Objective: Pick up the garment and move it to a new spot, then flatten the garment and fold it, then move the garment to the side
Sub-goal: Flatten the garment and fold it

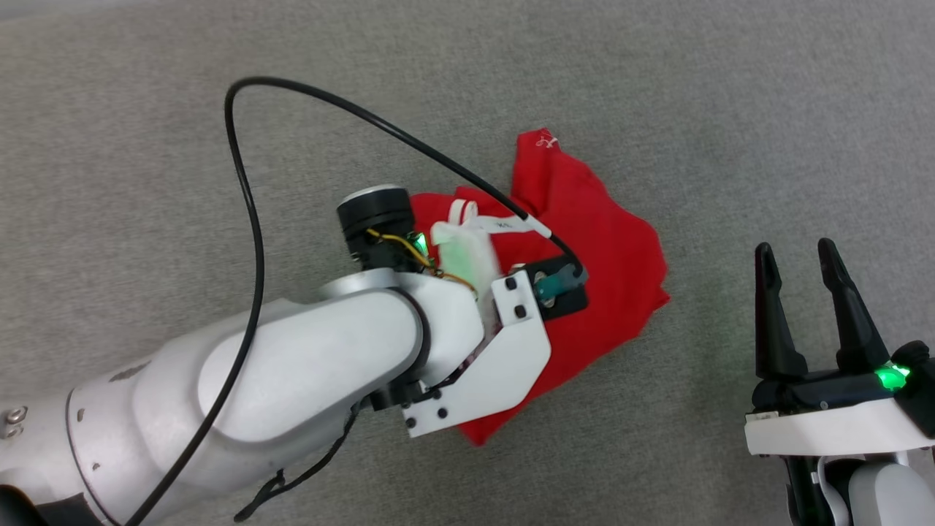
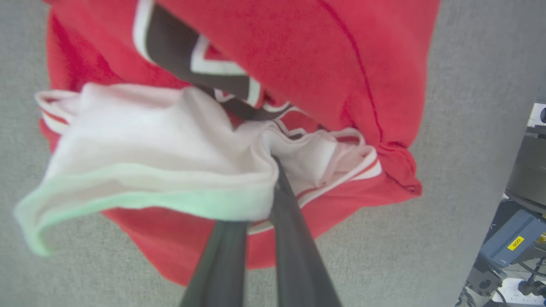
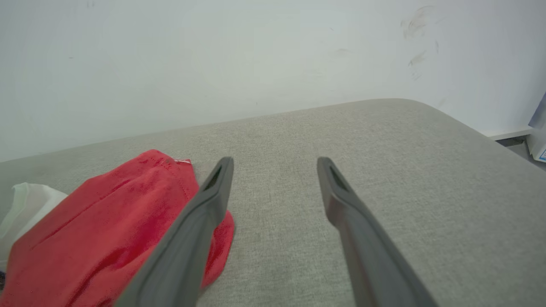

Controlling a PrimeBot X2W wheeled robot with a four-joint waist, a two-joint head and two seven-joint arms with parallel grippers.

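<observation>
The garment (image 1: 599, 241) lies bunched on the grey cloth surface, red with a white sleeve. My left arm (image 1: 329, 351) reaches down over its left part and hides the fingers there. In the left wrist view my left gripper (image 2: 273, 164) has its two dark fingers drawn together, pinching the white sleeve folds of the garment (image 2: 298, 64); black white-edged lettering shows above. My right gripper (image 1: 795, 252) stands open to the right of the garment, apart from it. In the right wrist view the right gripper (image 3: 275, 161) holds nothing, and the garment (image 3: 106, 221) sits behind its left finger.
A grey cloth surface (image 1: 146, 109) spreads all round the garment. A black cable (image 1: 248, 219) loops above my left arm. A white wall (image 3: 256, 51) rises behind the surface's far edge. Electronic boxes and cables (image 2: 512, 243) lie past the surface's edge.
</observation>
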